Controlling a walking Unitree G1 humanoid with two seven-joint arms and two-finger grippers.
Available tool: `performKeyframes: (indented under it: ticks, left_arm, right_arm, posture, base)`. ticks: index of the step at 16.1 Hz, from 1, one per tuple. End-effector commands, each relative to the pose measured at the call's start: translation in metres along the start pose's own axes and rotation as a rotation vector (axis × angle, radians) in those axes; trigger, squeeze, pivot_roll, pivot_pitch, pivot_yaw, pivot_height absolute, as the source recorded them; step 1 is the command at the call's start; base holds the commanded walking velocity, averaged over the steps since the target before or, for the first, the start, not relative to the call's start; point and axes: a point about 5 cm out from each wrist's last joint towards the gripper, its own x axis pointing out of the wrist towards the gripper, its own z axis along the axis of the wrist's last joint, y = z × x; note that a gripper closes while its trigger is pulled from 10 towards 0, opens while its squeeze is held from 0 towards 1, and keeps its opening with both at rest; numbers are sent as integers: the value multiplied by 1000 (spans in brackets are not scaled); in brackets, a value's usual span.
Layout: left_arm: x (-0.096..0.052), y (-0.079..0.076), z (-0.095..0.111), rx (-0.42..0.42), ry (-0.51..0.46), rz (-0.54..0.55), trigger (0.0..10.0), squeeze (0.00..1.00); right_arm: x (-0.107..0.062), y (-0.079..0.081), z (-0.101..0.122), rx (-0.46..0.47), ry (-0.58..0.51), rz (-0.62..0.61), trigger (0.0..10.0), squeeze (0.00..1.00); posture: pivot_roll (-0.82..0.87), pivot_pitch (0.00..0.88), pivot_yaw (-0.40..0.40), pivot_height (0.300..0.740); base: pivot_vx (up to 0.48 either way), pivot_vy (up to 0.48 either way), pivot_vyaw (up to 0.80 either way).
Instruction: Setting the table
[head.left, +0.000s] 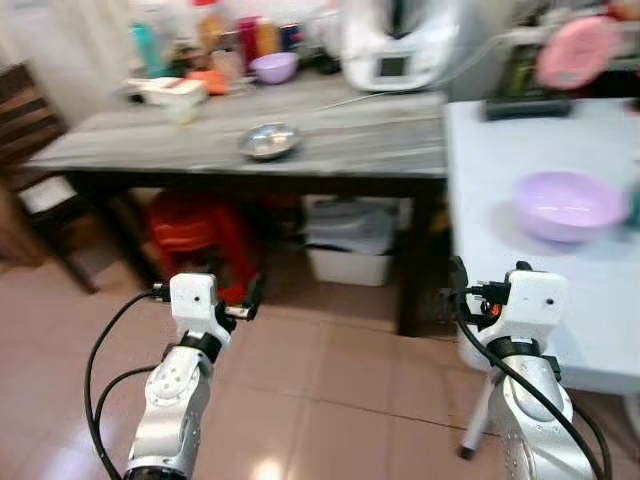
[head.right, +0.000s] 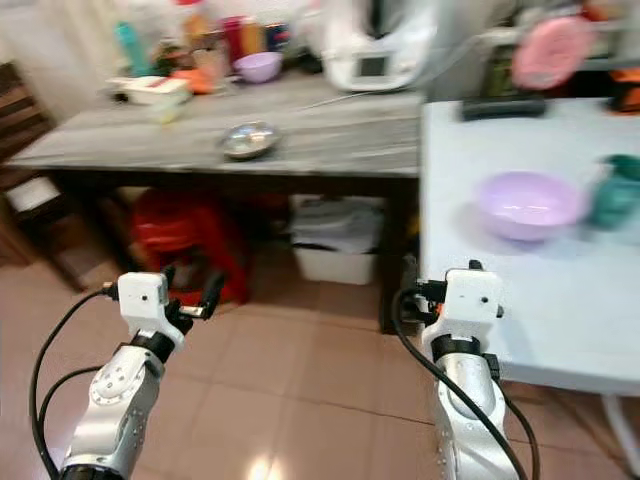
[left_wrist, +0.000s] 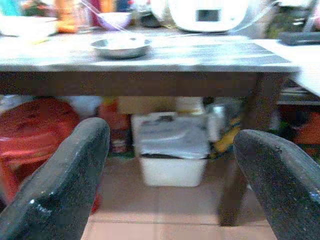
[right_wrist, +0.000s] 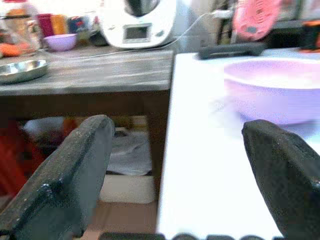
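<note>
Both silver arms are raised low in front of the body, each empty; the left pincer (left_wrist: 170, 180) has its fingers spread wide apart, aimed under the grey wooden surface (head.left: 350, 140), and the right pincer (right_wrist: 175, 175) is equally wide apart, above the edge of the white surface (head.left: 520, 250). What looks like the task's thing, a large lilac bowl (head.left: 567, 205), sits on the white surface ahead of the right pincer, near but not touching it; a small steel bowl (head.left: 270, 140) lies alone toward the front of the grey surface, and a smaller purple bowl (head.left: 273, 67) stands at the back among bottles beside a white kitchen machine (head.left: 395, 45). A red stool (head.left: 195, 235) and a white bin (head.left: 350, 250) sit underneath.

Judging from this, the step is the approach. To do it well, the right arm should stay above the edge; come at the lilac bowl's near rim with one finger inside and one outside; close gently, since a light bowl may slide away.
</note>
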Motion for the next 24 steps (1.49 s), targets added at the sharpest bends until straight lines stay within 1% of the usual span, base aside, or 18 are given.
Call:
performKeyframes:
  ticks: [1,3,9,14,15,17,20,24]
  left_arm:
    - [-2,7,2,9,1,20,10000,0]
    - [-2,8,3,9,2,18,10000,0]
    - [1,6,7,8,-7,10,10000,0]
    - [2,4,9,6,-13,7,10000,0]
    - [2,2,12,-11,-33,-9,10000,0]
    - [1,1,13,-8,-40,-41,10000,0]
    - [-1,-4,16,-53,-50,-104,10000,0]
    - [-2,-8,17,-70,-57,-132,10000,0]
  right_arm:
    - [1,7,6,19,-24,17,10000,0]
    - [1,7,7,23,-27,16,10000,0]
    - [3,8,9,28,-37,17,10000,0]
    - [4,9,10,31,-42,18,10000,0]
    - [2,10,10,13,-47,26,10000,0]
    - [2,9,10,11,-49,19,10000,0]
    - [1,9,10,13,-49,16,10000,0]
    - [2,9,11,6,-58,18,10000,0]
  posture:
    - [-107,0,127,740]
    - [-107,0,128,740]
    - [-101,0,132,740]
    - [-102,0,136,740]
    - [-101,4,138,740]
    - [-102,7,139,740]
    - [-101,9,140,740]
    - [-102,10,139,740]
  base:
    - [0,-368,0]
    - [0,-369,0]
    - [0,-370,-529]
    - [0,-353,0]
    - [0,0,0]
    - [0,0,581]
    - [0,0,692]
    - [337,0,0]
